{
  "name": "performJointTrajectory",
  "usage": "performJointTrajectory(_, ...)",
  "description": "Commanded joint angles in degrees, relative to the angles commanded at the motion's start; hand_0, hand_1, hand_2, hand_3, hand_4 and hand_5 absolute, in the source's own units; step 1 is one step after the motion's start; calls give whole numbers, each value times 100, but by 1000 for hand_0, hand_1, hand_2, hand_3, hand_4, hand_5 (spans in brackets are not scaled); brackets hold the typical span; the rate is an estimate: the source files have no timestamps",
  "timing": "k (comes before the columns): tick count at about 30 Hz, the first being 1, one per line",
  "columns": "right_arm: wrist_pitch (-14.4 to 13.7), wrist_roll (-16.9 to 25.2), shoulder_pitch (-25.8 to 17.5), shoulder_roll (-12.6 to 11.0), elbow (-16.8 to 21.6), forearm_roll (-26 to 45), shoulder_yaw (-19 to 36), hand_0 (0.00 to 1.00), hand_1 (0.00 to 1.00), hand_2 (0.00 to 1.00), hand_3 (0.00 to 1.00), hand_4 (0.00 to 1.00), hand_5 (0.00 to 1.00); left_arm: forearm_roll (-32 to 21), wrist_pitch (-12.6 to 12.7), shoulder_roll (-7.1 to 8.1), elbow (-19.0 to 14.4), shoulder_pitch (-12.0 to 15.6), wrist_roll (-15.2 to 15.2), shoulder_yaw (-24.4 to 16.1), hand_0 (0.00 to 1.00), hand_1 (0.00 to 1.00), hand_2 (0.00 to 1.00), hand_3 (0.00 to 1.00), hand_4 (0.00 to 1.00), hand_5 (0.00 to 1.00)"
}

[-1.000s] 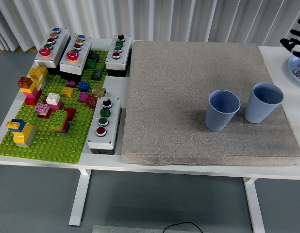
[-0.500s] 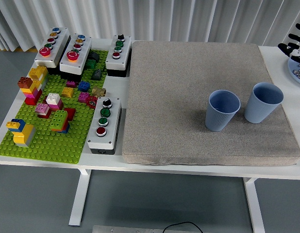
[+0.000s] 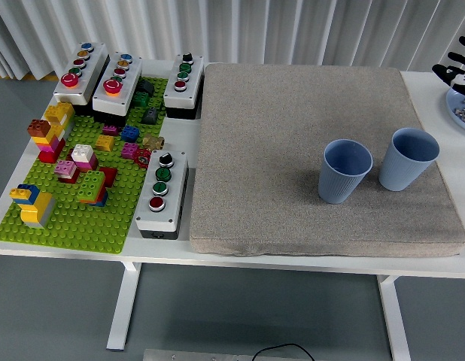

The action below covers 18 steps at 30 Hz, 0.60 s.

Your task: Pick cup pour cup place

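Observation:
Two blue ribbed paper cups stand upright on the grey mat (image 3: 293, 98). The left cup (image 3: 344, 171) and the right cup (image 3: 408, 159) sit side by side near the mat's front right, a small gap between them. I cannot see anything inside either cup. Only the black fingers of my right hand (image 3: 454, 75) show, at the right edge of the picture. They are spread, hold nothing, and hover well behind and to the right of the cups. My left arm is out of the picture.
A green brick baseplate (image 3: 67, 218) with several coloured bricks fills the table's left. Three button boxes (image 3: 112, 79) stand at the back left and another (image 3: 162, 193) beside the mat. A bluish plate (image 3: 462, 114) with small bits pokes in at the right edge.
My right hand's fingers have shifted slightly down and left at the right edge. The cups have not moved.

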Motion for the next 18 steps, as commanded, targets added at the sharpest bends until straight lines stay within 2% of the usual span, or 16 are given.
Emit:
performJointTrajectory(7, -4, -4, 3, 2, -12, 4, 5, 857, 845, 940, 976, 877, 301, 5, 1, -1, 0, 3, 6, 0, 747, 774, 824, 670, 503, 913)
performJointTrajectory(11, -183, 24, 1, 10, -26, 293, -32, 857, 845, 940, 976, 877, 301, 10, 7, -1, 0, 4, 7, 9, 747, 774, 824, 670, 503, 913)
performJointTrajectory(12, -202, 31, 2, 12, -29, 383, -36, 853, 834, 906, 908, 779, 771, 14, 6, -1, 0, 4, 8, 9, 747, 774, 824, 670, 503, 912)
performJointTrajectory(17, -311, 48, 37, -4, -45, 655, -22, 853, 834, 906, 908, 779, 771, 8, 4, 1, 0, -34, 6, 6, 747, 774, 824, 670, 503, 912)
performJointTrajectory(18, -330, 51, 41, -6, -49, 697, -18, 855, 828, 900, 893, 761, 998, 4, 4, 1, 0, -39, 5, 7, 745, 774, 824, 669, 503, 911)
